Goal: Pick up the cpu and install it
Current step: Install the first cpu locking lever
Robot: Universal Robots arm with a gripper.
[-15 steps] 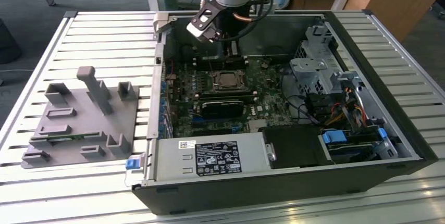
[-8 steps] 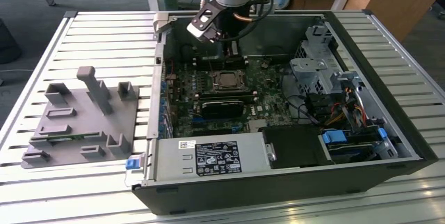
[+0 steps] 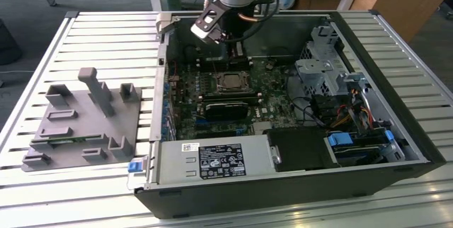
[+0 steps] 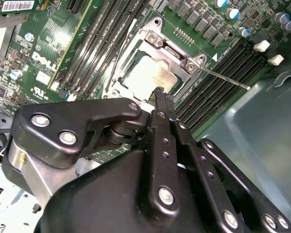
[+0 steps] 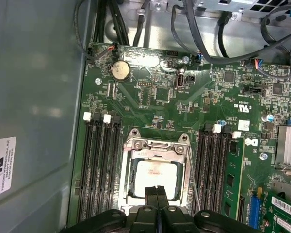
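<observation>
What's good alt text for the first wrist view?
The cpu sits in the open socket frame on a green motherboard, with the gripper just above its near edge, fingers pressed together and holding nothing. Black memory slots flank the socket, and a coin battery lies further up the board.

Silvery cpu (image 5: 155, 178) lies flat in its socket (image 5: 157, 145).

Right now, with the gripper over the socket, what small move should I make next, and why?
Probably a short straight lift. The cpu lies flat inside the socket frame, and the gripper is shut with nothing between its fingers, its tips over one edge of the chip. Rising clear should avoid nudging it.
</observation>
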